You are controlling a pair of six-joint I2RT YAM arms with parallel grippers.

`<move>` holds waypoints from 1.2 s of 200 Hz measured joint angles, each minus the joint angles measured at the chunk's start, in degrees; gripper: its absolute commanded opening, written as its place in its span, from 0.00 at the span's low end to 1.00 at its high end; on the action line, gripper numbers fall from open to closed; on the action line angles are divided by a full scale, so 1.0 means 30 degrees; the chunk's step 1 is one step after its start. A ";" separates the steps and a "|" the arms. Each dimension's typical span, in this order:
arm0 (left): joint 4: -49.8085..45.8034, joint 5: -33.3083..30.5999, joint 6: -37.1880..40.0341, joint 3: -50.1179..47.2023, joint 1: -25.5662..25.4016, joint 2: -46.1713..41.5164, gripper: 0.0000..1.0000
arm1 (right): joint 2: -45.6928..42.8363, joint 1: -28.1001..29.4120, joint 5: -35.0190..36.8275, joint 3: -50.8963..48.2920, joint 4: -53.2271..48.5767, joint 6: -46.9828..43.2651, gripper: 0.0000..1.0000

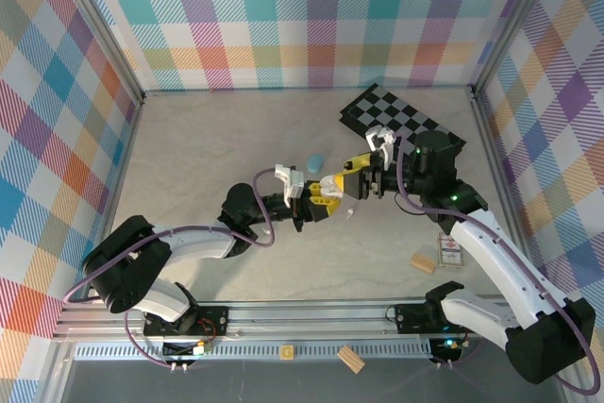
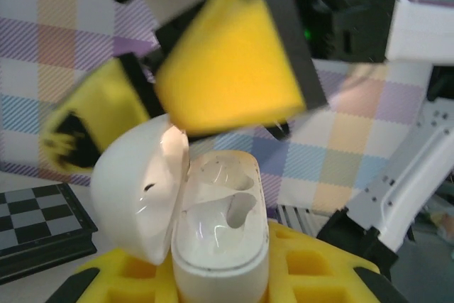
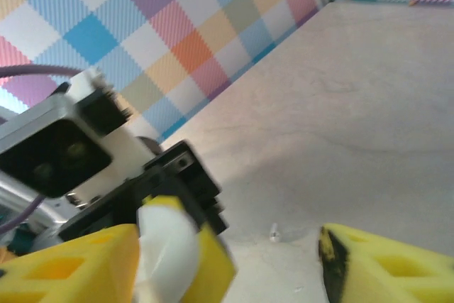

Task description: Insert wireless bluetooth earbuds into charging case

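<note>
A white charging case (image 2: pixel 220 239) stands upright with its lid (image 2: pixel 138 189) swung open to the left. My left gripper (image 2: pixel 220 282) is shut on its lower body with the yellow pads (image 2: pixel 319 267). In the top view this left gripper (image 1: pixel 307 197) is at the table's middle. My right gripper (image 1: pixel 347 179) faces it from the right, and its yellow fingers (image 2: pixel 227 69) hover spread just above the case. It is open (image 3: pixel 230 246) with nothing between the fingers, and the case (image 3: pixel 167 253) sits by its left finger. One tiny white earbud (image 1: pixel 349 213) (image 3: pixel 274 231) lies on the table below the grippers.
A light blue oval piece (image 1: pixel 315 159) lies just beyond the grippers. A black-and-white checkered board (image 1: pixel 401 125) sits at the back right. A tan wooden block (image 1: pixel 424 262) and a small card box (image 1: pixel 450 252) lie front right. Another block (image 1: pixel 350 358) rests on the front rail.
</note>
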 measured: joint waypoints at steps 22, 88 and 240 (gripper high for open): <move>0.0007 0.0138 0.1399 -0.0444 0.0022 0.0000 0.15 | -0.0087 -0.0153 0.0415 -0.0015 0.0277 0.0277 0.81; -0.3257 -0.0525 0.5661 -0.1319 0.0576 -0.0743 0.14 | 0.0459 -0.1545 0.4277 -0.0335 -0.0488 0.3242 0.78; -0.5887 -0.1297 0.7555 -0.3155 0.1319 -0.3417 0.14 | 1.2488 -0.1698 0.6543 0.2186 -0.6084 0.3177 0.40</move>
